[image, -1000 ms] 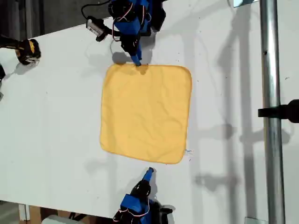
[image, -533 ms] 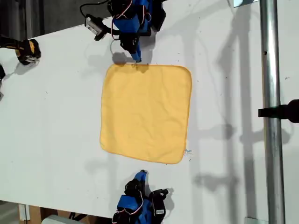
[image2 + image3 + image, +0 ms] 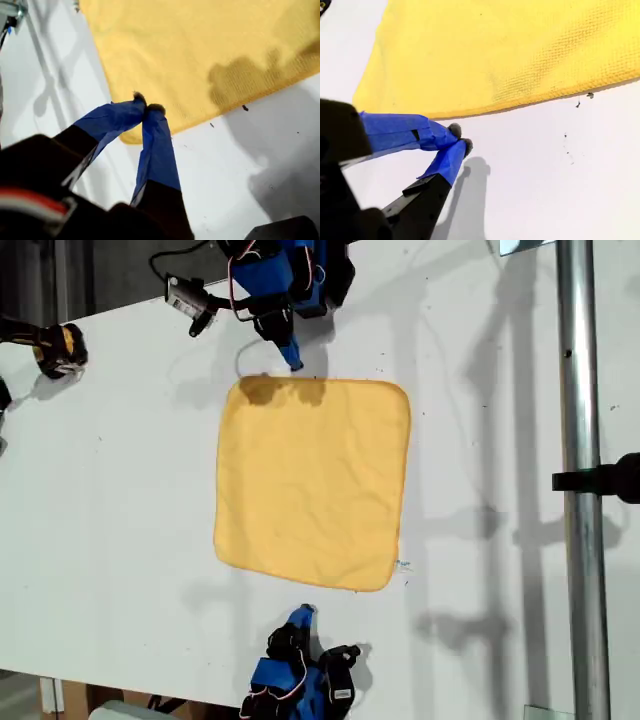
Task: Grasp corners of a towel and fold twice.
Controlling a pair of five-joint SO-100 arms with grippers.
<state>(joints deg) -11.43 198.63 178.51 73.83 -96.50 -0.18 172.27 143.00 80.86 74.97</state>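
The white flat table (image 3: 120, 490) carries the soft yellow-orange square towel (image 3: 312, 480), spread flat at its middle. My first hand (image 3: 146, 107), blue-taped, is pinched closed and empty near the towel's edge at the exterior view's top. My second hand (image 3: 460, 140) is closed and empty just beyond the opposite edge.

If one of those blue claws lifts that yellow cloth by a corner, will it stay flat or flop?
The towel will probably flop: it lies thin and wrinkled on the table. It looks light, so it should lift easily. Its woven texture likely grips rather than slips.
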